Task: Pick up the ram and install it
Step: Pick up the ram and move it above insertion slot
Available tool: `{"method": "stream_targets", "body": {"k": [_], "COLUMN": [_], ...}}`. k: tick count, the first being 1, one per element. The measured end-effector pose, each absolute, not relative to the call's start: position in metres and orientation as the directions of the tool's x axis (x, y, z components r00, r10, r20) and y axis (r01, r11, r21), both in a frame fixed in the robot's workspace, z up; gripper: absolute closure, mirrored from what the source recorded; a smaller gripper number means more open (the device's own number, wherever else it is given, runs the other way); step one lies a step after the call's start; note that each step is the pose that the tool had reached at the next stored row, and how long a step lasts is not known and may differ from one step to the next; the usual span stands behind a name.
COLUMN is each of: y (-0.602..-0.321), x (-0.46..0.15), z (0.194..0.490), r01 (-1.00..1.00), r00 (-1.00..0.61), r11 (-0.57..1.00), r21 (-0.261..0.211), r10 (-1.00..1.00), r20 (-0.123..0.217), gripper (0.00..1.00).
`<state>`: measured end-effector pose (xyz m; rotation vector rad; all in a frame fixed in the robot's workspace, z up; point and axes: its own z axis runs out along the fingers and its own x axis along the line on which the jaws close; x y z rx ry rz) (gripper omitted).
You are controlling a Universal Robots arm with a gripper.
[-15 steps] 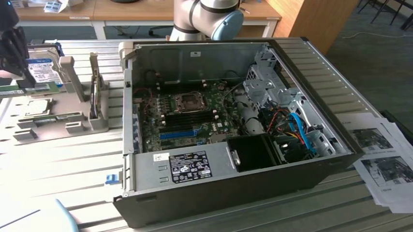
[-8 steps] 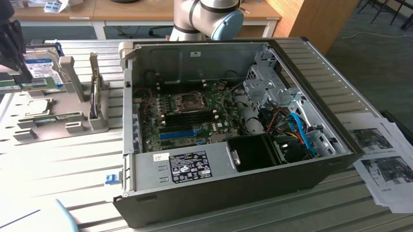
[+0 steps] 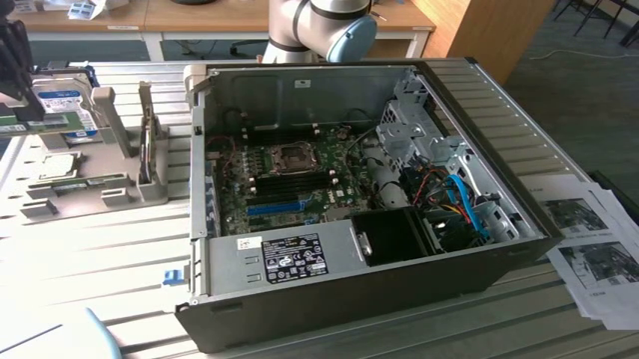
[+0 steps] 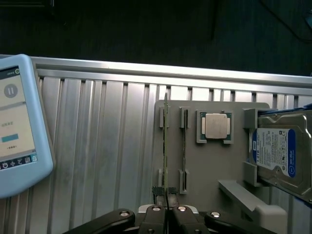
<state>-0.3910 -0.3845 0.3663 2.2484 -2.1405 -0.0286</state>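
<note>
My gripper (image 4: 166, 204) is shut on the ram (image 4: 165, 146), a thin green stick seen edge-on, running away from the fingertips over the grey parts fixture (image 4: 209, 165). In the exterior view, the dark gripper (image 3: 22, 111) hangs at the far left edge with the green ram (image 3: 12, 125) in it, above the fixture (image 3: 90, 187) and apart from the open computer case (image 3: 349, 202). The motherboard (image 3: 289, 179) lies inside the case with its dark memory slots and a long blue slot (image 3: 274, 207).
The fixture holds a second thin stick (image 4: 184, 146), a square processor (image 4: 218, 126) and a silver hard drive with a blue label (image 4: 279, 151). A blue-rimmed tablet (image 4: 14, 126) lies beside it on the slatted table. Printed papers (image 3: 589, 247) lie at the exterior view's right.
</note>
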Motion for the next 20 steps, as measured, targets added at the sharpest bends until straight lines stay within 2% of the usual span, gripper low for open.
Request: {"method": "stream_targets", "body": {"k": [20], "y": [-0.384], "x": [-0.391], "z": [0.392], "r01": [-0.998], "r00": [0.049], "r11": [-0.048], "r21": [0.040], "r10": [-0.999], "r20": [0.017], "gripper": [0.89]}}
